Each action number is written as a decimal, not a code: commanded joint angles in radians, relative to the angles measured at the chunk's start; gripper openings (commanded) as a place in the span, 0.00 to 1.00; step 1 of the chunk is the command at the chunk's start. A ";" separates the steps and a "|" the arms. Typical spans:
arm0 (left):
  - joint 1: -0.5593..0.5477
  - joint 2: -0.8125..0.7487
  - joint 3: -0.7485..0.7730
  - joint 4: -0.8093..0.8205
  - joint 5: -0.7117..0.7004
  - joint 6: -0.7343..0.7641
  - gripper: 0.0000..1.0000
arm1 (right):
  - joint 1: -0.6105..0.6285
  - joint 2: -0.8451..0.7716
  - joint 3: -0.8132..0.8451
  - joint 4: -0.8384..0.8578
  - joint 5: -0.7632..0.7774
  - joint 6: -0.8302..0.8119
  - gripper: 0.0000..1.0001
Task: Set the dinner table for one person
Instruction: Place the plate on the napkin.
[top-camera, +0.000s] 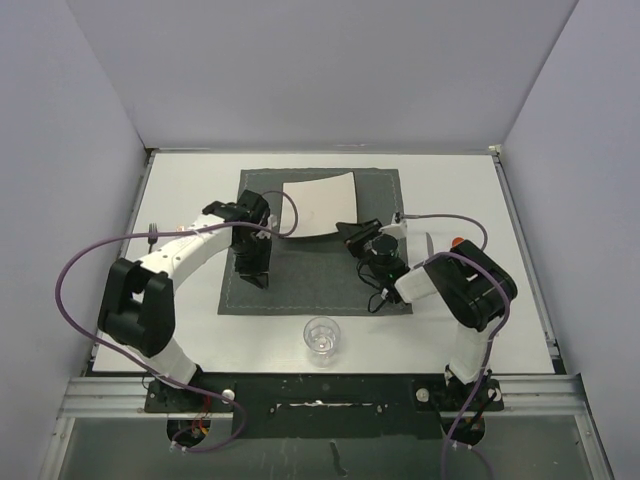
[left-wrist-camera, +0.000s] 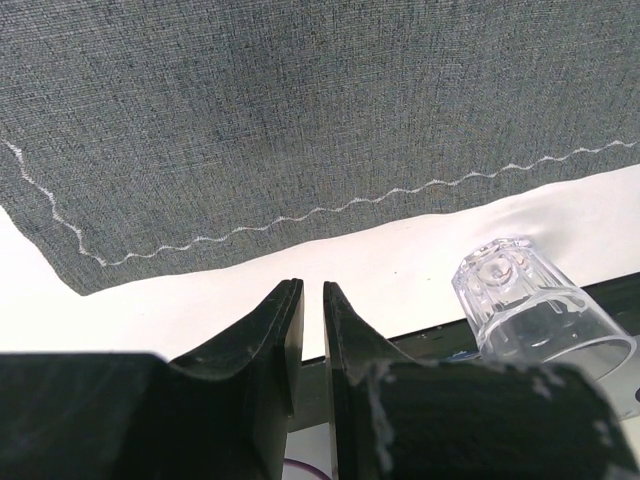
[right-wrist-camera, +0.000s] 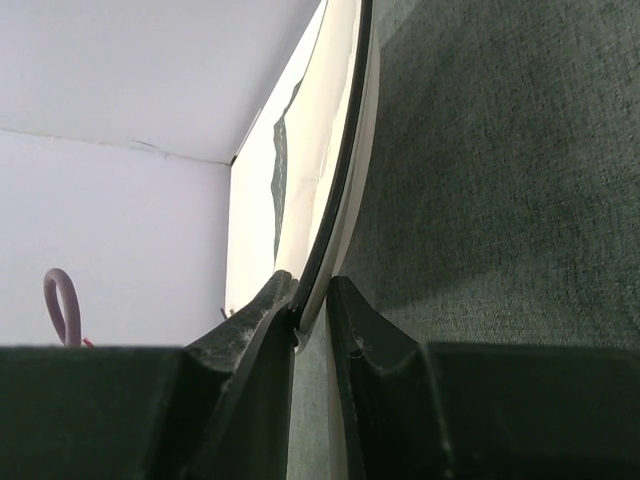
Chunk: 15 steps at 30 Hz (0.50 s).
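Note:
The dinner table (top-camera: 185, 195) is a white tabletop with a dark grey stitched placemat (top-camera: 310, 285) at its middle. A square white plate (top-camera: 320, 203) lies on the far half of the placemat, with its near right edge lifted. My right gripper (top-camera: 351, 232) is shut on that edge. In the right wrist view the fingers (right-wrist-camera: 275, 300) pinch the plate's rim (right-wrist-camera: 335, 170) above the placemat (right-wrist-camera: 500, 200). My left gripper (top-camera: 251, 278) is shut and empty, low over the placemat's left part. A clear glass (top-camera: 322, 337) stands on the table in front of the placemat.
The left wrist view shows the placemat's stitched front edge (left-wrist-camera: 300, 120), the white table (left-wrist-camera: 250, 280) and the glass (left-wrist-camera: 530, 310) near the table's front edge. Grey walls enclose the table on the left, far and right sides.

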<state>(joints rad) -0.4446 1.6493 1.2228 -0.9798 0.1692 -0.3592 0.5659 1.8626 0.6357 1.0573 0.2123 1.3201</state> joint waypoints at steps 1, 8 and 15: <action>-0.002 -0.090 0.006 -0.002 -0.011 -0.007 0.13 | 0.028 -0.045 0.012 0.357 0.071 0.019 0.00; -0.002 -0.125 -0.008 -0.016 -0.019 -0.011 0.13 | 0.058 -0.110 -0.033 0.334 0.116 -0.010 0.00; -0.003 -0.161 -0.031 -0.013 -0.017 -0.023 0.13 | 0.077 -0.155 -0.087 0.336 0.152 -0.022 0.00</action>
<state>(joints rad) -0.4446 1.5665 1.1969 -0.9936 0.1585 -0.3641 0.6292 1.8439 0.5301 1.0908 0.2871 1.2968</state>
